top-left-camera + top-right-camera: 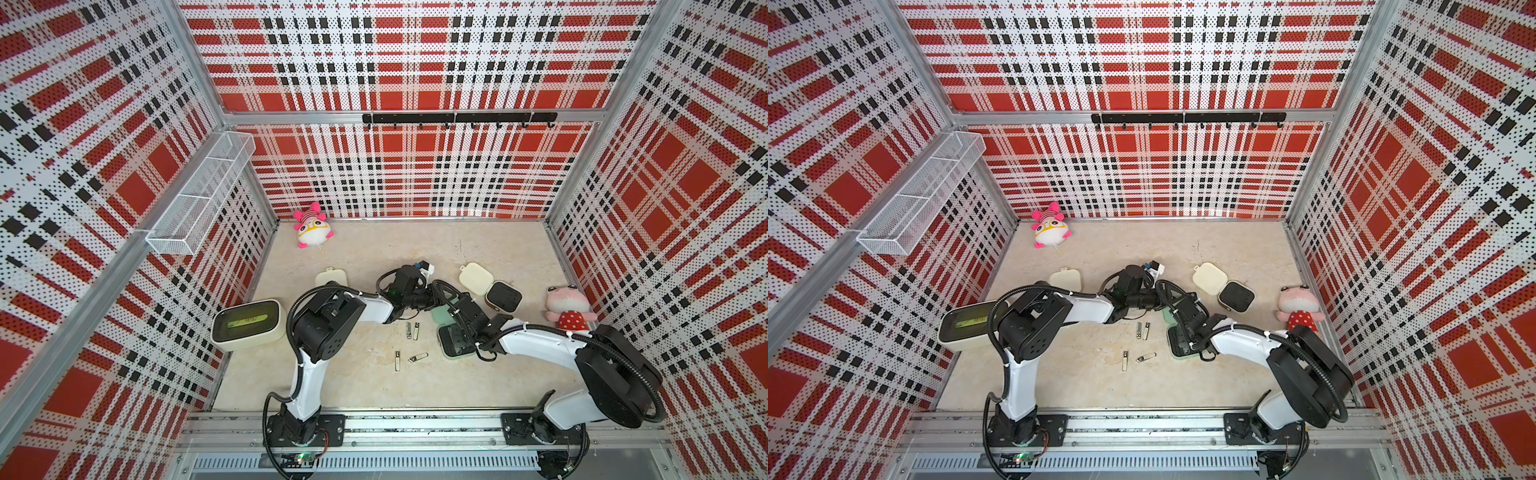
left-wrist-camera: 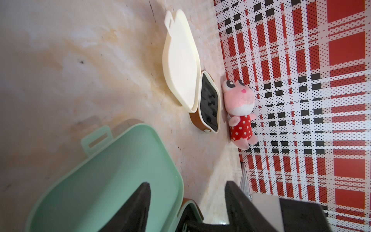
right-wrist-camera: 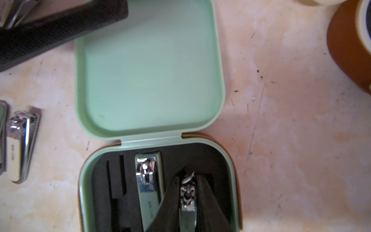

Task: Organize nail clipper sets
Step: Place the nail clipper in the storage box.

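Two robot arms meet over an open mint green case near the middle of the table, partway through packing nail clippers.

One clipper sits in the case's black tray. The right gripper points down over the next slot, pinched shut on a second clipper. The left arm reaches in from the side; the left gripper has its jaws apart and holds nothing, one finger lying over the flat lid. Four silver tools lie loose beside the case. An open cream case has an empty tray; another cream case lies open, its tray hidden behind the left arm. Most of the job seems left.
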You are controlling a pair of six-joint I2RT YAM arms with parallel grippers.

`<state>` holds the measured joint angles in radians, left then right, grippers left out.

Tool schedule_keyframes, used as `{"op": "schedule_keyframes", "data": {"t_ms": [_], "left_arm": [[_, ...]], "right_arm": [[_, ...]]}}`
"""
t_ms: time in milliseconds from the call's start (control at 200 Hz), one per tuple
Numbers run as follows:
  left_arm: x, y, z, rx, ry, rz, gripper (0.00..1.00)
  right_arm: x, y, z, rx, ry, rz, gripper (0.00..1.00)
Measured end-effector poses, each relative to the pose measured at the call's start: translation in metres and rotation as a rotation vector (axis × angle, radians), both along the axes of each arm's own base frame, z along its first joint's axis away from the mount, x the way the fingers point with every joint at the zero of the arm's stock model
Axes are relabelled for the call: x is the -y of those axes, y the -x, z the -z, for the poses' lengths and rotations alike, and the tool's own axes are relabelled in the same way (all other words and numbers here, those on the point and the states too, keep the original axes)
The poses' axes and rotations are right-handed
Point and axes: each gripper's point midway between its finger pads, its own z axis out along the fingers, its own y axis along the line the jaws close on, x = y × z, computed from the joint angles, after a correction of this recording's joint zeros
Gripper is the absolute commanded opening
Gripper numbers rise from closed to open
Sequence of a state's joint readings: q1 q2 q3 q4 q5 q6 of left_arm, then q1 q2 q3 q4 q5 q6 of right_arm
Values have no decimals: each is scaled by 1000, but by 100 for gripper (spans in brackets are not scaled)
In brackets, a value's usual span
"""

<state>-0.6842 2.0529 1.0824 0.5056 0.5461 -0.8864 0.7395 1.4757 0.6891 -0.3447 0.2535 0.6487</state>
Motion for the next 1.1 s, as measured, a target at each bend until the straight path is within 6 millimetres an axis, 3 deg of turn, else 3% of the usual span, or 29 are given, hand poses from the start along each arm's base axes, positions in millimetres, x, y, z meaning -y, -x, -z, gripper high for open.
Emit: {"op": "schedule_keyframes", "data": {"t_ms": [256,1097], "left_arm": [[0,0,0,0,0,0,63],[0,0,0,0,0,0,61]], "right_arm": [[2,-1,0,4,7,4,29],[5,-5,-12,48,7,21,30]]}}
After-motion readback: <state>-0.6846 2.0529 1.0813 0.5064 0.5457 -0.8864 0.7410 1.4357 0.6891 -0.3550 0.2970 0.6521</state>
